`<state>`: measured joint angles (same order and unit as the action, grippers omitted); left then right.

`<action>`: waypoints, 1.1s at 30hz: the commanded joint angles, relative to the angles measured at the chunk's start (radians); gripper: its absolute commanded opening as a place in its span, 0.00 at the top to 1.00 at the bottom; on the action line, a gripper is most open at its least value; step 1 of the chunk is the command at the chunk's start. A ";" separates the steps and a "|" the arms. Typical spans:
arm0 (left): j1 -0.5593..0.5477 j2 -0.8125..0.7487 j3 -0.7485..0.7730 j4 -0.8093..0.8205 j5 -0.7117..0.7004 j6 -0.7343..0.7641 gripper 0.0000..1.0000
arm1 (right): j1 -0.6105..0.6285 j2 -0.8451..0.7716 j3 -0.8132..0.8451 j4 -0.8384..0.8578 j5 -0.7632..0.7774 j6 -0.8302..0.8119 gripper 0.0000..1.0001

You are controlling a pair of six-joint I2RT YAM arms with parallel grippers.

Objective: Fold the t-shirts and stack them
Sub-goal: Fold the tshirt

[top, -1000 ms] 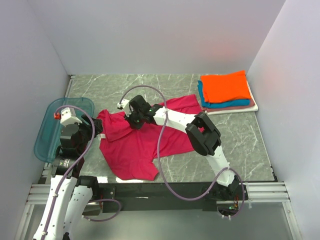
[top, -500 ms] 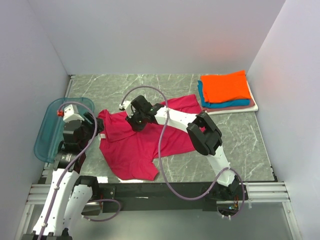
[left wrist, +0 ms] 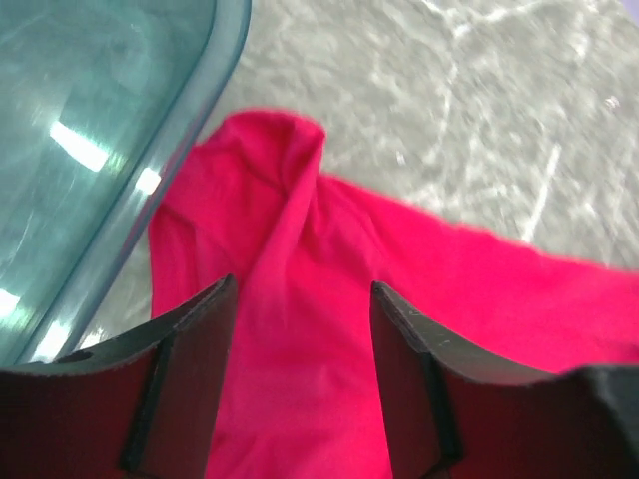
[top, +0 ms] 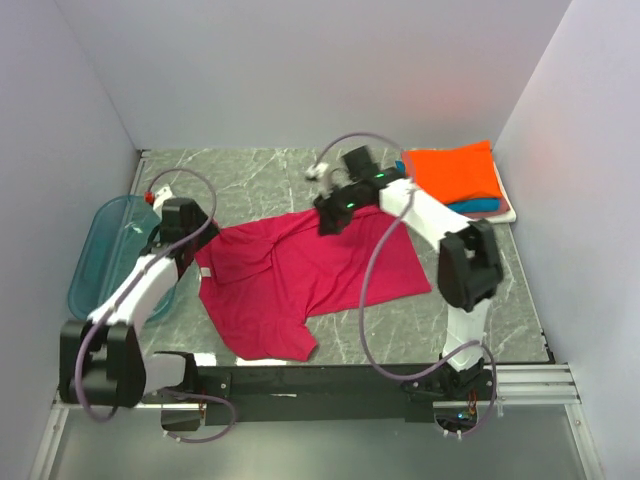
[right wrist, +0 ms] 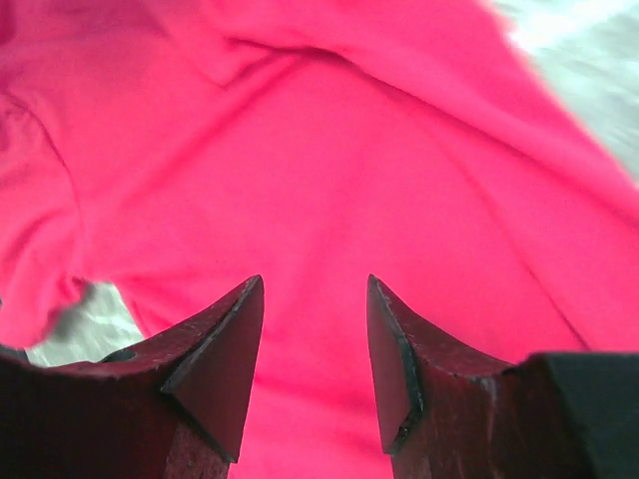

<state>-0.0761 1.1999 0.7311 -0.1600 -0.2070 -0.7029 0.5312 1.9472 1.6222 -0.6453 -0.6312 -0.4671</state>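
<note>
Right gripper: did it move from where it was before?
Yes. The right gripper went rightward and a little farther back across the table, ending closer to the orange folded t-shirt on top of the stack.

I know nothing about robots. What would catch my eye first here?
A magenta-red t-shirt lies spread, unfolded, across the middle of the marble table, with the left arm and right arm hovering over it. In the far right corner, a bright orange t-shirt tops a folded stack; a translucent blue tray sits at the left edge.

tray (left wrist: 190, 110) cropped, shirt stack (top: 455, 172) partly behind right arm (top: 425, 210)
</note>
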 commanded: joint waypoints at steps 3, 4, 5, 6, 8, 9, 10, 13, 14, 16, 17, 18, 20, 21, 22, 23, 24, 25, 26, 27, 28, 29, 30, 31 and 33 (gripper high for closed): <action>-0.002 0.231 0.173 0.093 -0.101 -0.050 0.39 | -0.077 -0.116 -0.090 0.009 -0.131 -0.035 0.47; -0.002 0.266 0.203 0.050 -0.145 -0.052 0.39 | -0.085 -0.119 -0.097 0.015 -0.146 -0.030 0.47; -0.002 0.301 0.233 0.024 -0.163 -0.055 0.39 | -0.088 -0.119 -0.097 0.013 -0.153 -0.030 0.47; -0.002 0.364 0.293 -0.008 -0.179 -0.058 0.40 | -0.091 -0.119 -0.097 0.015 -0.157 -0.025 0.47; -0.005 0.417 0.359 -0.071 -0.195 -0.050 0.41 | -0.096 -0.119 -0.091 0.019 -0.168 -0.021 0.47; -0.008 0.435 0.372 -0.076 -0.198 -0.044 0.42 | -0.097 -0.119 -0.093 0.022 -0.171 -0.016 0.47; -0.010 0.466 0.381 -0.079 -0.201 -0.040 0.42 | -0.099 -0.116 -0.091 0.022 -0.174 -0.016 0.47; -0.016 0.516 0.410 -0.081 -0.197 -0.012 0.42 | -0.102 -0.119 -0.096 0.024 -0.182 -0.016 0.47; -0.016 0.541 0.425 -0.088 -0.190 0.000 0.43 | -0.105 -0.120 -0.099 0.024 -0.185 -0.016 0.47; -0.016 0.564 0.436 -0.096 -0.183 0.009 0.45 | -0.106 -0.120 -0.102 0.021 -0.188 -0.016 0.47; -0.016 0.573 0.441 -0.098 -0.177 0.019 0.45 | -0.111 -0.123 -0.104 0.024 -0.188 -0.015 0.47; -0.016 0.585 0.442 -0.096 -0.170 0.022 0.47 | -0.111 -0.122 -0.105 0.022 -0.191 -0.013 0.47; -0.016 0.595 0.448 -0.089 -0.158 0.037 0.48 | -0.112 -0.119 -0.102 0.022 -0.191 -0.012 0.47; -0.016 0.607 0.455 -0.093 -0.151 0.040 0.50 | -0.115 -0.117 -0.099 0.021 -0.194 -0.010 0.47; -0.016 0.615 0.462 -0.099 -0.149 0.046 0.51 | -0.114 -0.117 -0.099 0.021 -0.194 -0.011 0.47; -0.016 0.621 0.478 -0.102 -0.147 0.054 0.53 | -0.114 -0.114 -0.099 0.019 -0.196 -0.008 0.47; -0.016 0.630 0.485 -0.110 -0.147 0.057 0.56 | -0.115 -0.113 -0.097 0.016 -0.196 -0.010 0.47; -0.016 0.633 0.491 -0.115 -0.150 0.062 0.58 | -0.114 -0.111 -0.097 0.016 -0.196 -0.011 0.47; -0.016 0.635 0.502 -0.118 -0.154 0.068 0.60 | -0.114 -0.110 -0.097 0.016 -0.194 -0.010 0.47; -0.017 0.636 0.505 -0.121 -0.160 0.071 0.66 | -0.114 -0.110 -0.099 0.015 -0.194 -0.011 0.47; -0.017 0.635 0.508 -0.131 -0.176 0.072 0.68 | -0.114 -0.110 -0.099 0.013 -0.194 -0.010 0.47; -0.019 0.632 0.510 -0.136 -0.189 0.071 0.69 | -0.115 -0.110 -0.099 0.013 -0.196 -0.010 0.47; -0.021 0.621 0.507 -0.136 -0.201 0.071 0.69 | -0.114 -0.110 -0.099 0.015 -0.196 -0.010 0.47; -0.022 0.615 0.504 -0.139 -0.227 0.071 0.70 | -0.114 -0.108 -0.099 0.013 -0.196 -0.011 0.47; -0.022 0.603 0.499 -0.144 -0.250 0.060 0.72 | -0.114 -0.106 -0.097 0.010 -0.193 -0.013 0.47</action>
<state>-0.0917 1.8374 1.2049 -0.2844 -0.3935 -0.6476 0.4229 1.8484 1.5276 -0.6399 -0.8055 -0.4839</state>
